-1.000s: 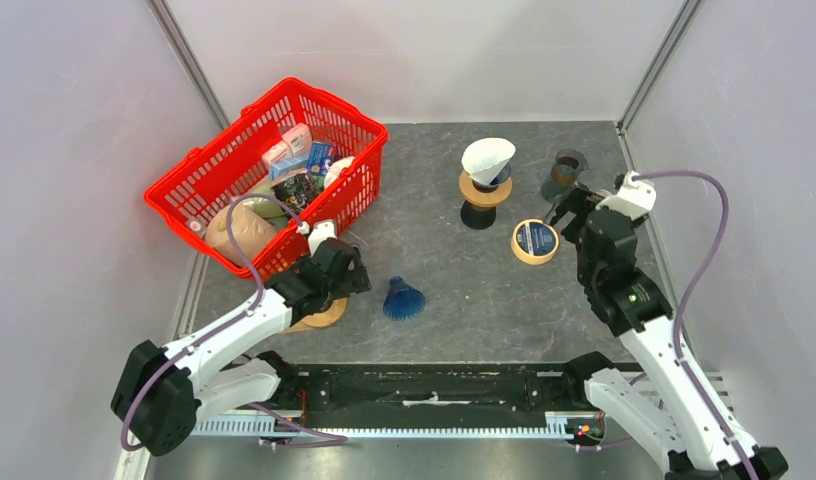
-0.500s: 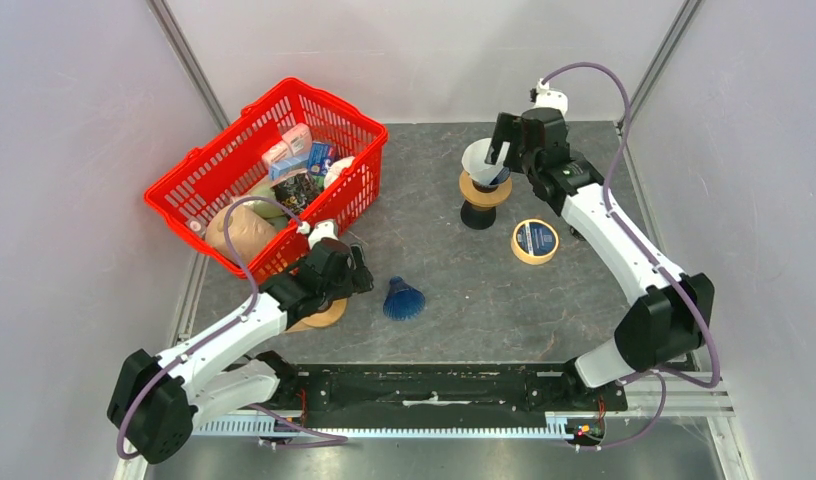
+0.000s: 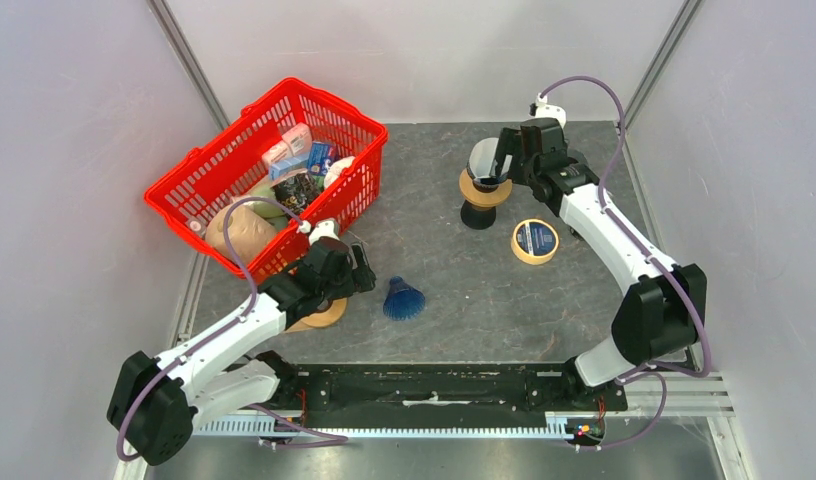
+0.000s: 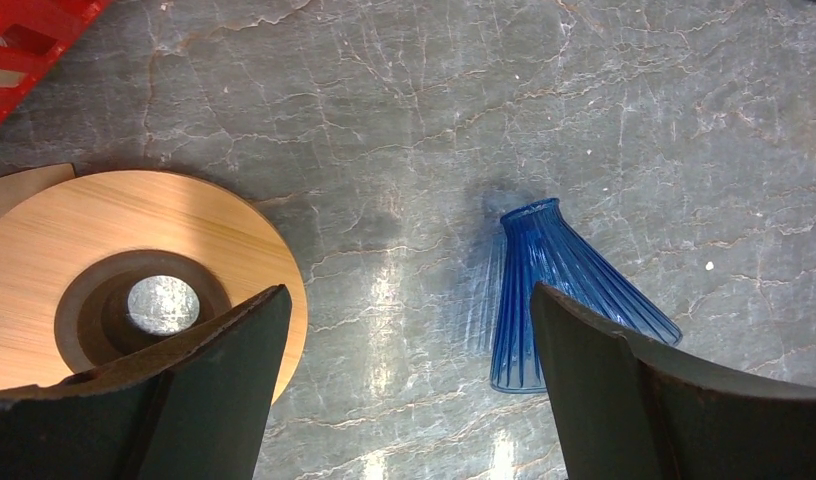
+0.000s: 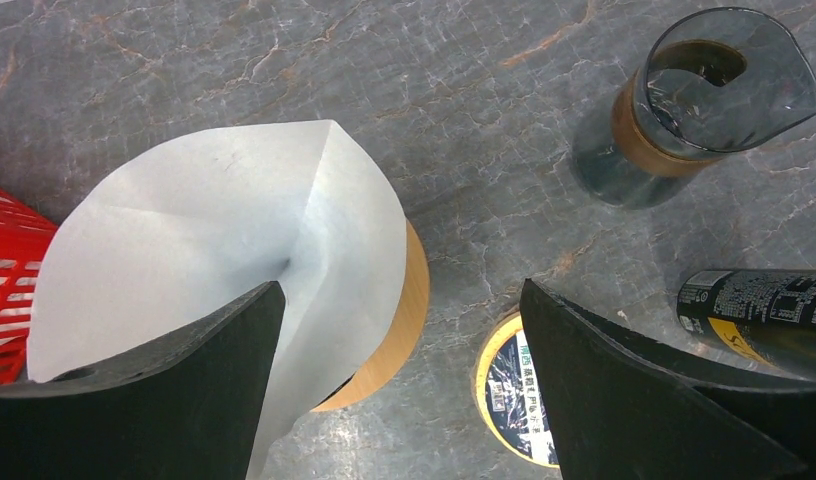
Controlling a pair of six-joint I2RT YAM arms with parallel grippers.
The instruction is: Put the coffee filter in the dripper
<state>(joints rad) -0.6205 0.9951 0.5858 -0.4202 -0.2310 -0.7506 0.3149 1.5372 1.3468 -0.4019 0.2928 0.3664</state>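
Note:
The white paper coffee filter (image 5: 224, 240) stands open in a wood-ringed holder (image 5: 409, 300) on a black base at the back middle of the table; from above it shows as a pale cone (image 3: 481, 157). My right gripper (image 5: 404, 400) is open and hangs just above it (image 3: 500, 165), one finger over the filter and the other to its right. The blue ribbed cone dripper (image 3: 404, 298) lies on its side near the front. My left gripper (image 4: 404, 400) is open and empty above the table, between the dripper (image 4: 564, 290) and a wooden disc (image 4: 134, 260).
A red basket (image 3: 199, 200) full of goods stands at the back left. A yellow tape roll (image 3: 535, 241) lies right of the holder. A smoked glass carafe (image 5: 704, 100) and a dark can (image 5: 764, 310) sit at the back right.
My right arm swung from the right side to the back, over the filter, and has settled lower on it. The left arm has barely moved.

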